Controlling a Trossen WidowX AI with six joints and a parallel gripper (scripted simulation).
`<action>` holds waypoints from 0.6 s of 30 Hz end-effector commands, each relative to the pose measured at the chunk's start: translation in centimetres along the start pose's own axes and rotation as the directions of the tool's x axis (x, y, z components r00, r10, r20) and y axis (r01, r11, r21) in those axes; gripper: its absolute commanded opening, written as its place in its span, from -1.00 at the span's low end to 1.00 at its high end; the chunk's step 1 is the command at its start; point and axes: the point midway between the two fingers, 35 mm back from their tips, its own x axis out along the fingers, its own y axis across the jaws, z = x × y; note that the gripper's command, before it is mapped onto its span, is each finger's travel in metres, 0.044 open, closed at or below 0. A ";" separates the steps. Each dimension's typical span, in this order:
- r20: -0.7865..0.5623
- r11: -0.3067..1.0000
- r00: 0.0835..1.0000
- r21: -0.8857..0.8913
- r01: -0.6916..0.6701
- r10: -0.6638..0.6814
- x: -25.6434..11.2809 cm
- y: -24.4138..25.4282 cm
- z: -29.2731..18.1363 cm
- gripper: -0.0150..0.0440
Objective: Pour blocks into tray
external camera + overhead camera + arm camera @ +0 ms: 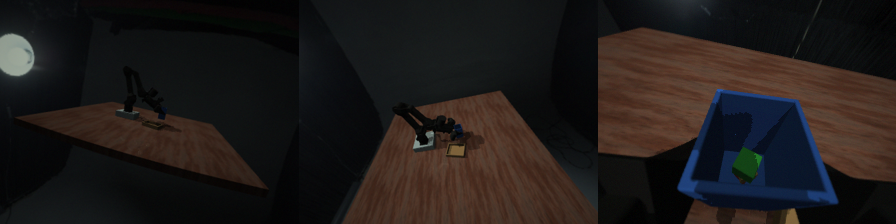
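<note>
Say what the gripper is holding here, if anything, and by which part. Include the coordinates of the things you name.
The gripper (453, 129) (163, 109) holds the blue cup (460, 131) (162, 116) (760, 196) by its outer side walls. How high up the walls the fingers sit cannot be told.

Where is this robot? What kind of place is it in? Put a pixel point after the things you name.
Maybe a robot practice room, though it's too dark to be sure. A black robot arm on a pale base (416, 150) (134, 116) stands on a wooden table (486, 180) (200, 153) (643, 100), and loose cables (562, 147) seem to lie on the floor.
</note>
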 end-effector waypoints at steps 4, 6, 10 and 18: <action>0.000 0.980 0.984 0.095 0.177 -0.178 -0.8 -4.4 0.2 -0.49; -0.005 0.967 0.974 0.121 0.225 -0.226 -1.2 -5.6 0.1 -0.49; -0.018 0.933 0.948 0.171 0.317 -0.319 -2.0 -7.9 -0.1 -0.49; -0.042 0.867 0.897 0.238 0.437 -0.440 -3.4 -11.0 -0.6 -0.49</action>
